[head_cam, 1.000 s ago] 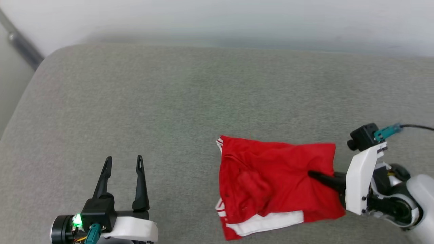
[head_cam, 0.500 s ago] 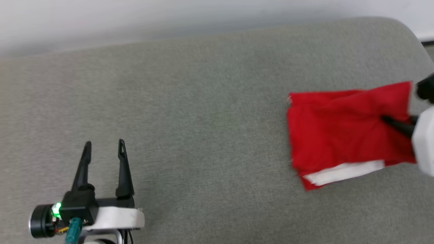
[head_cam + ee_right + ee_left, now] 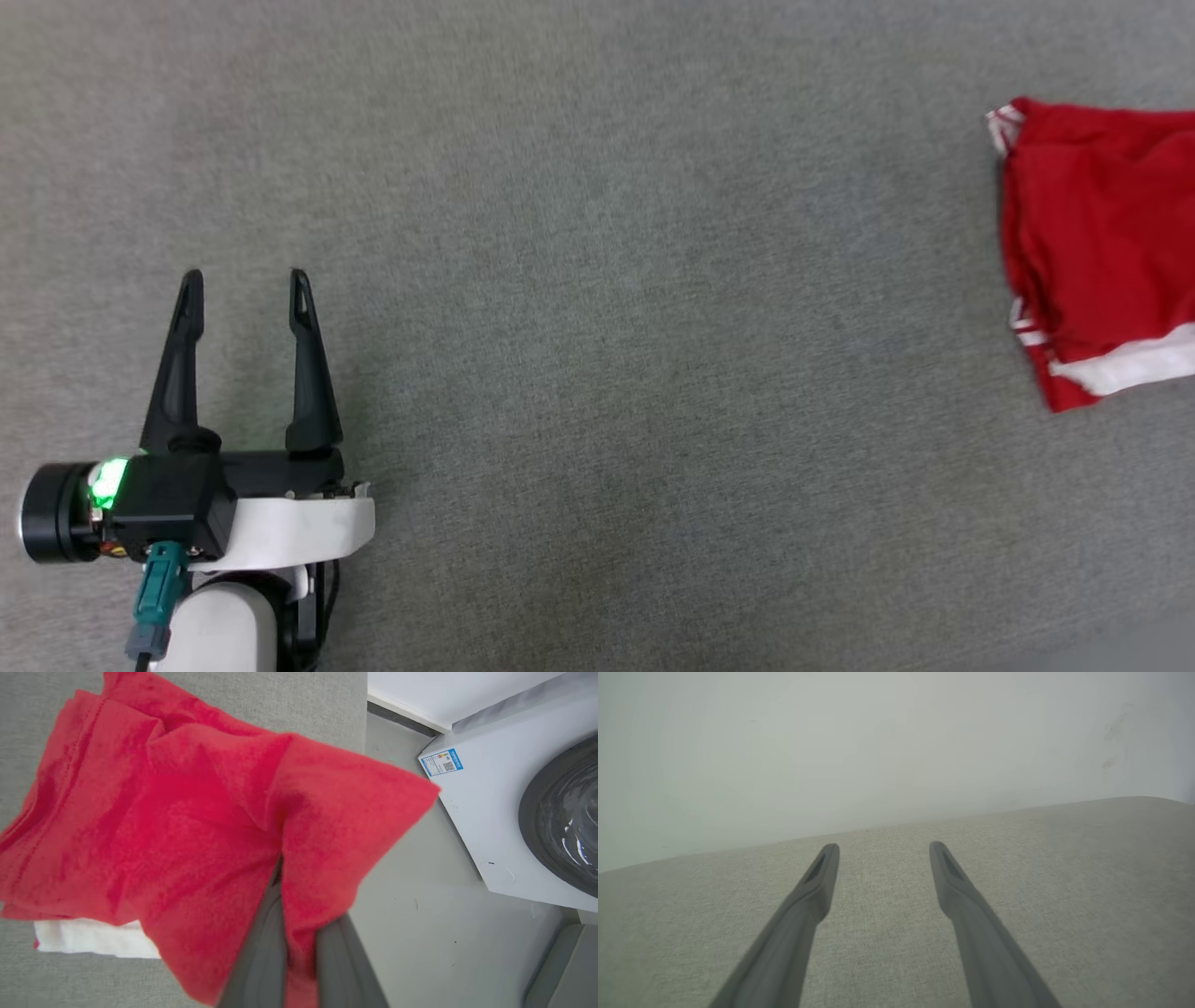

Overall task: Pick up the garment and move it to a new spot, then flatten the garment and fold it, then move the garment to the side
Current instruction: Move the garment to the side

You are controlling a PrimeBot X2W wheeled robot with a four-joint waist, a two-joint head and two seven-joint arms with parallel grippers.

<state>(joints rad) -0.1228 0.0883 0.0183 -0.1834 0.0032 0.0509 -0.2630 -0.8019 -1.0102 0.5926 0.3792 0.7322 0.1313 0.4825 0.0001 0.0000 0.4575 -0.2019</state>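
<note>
The garment (image 3: 1092, 243) is a folded red shirt with a white sleeve edge and striped trim, lying at the right edge of the head view on the grey cushioned surface (image 3: 597, 327). In the right wrist view my right gripper (image 3: 286, 877) is shut on a fold of the garment (image 3: 177, 826), with red cloth pinched between the two fingers; one corner hangs out past the surface's edge, above the floor. My left gripper (image 3: 245, 280) stands open at the lower left, far from the shirt, with nothing between its fingers (image 3: 817, 891).
A white washing machine (image 3: 490, 812) with a dark round door stands on the pale floor (image 3: 420, 924) just beyond the surface's right edge. A pale wall (image 3: 878, 742) rises behind the surface's far edge.
The head camera has turned and dipped, so the whole picture shifted. The garment, held by my right gripper, has gone further right, away from the left gripper. The left gripper stays open.
</note>
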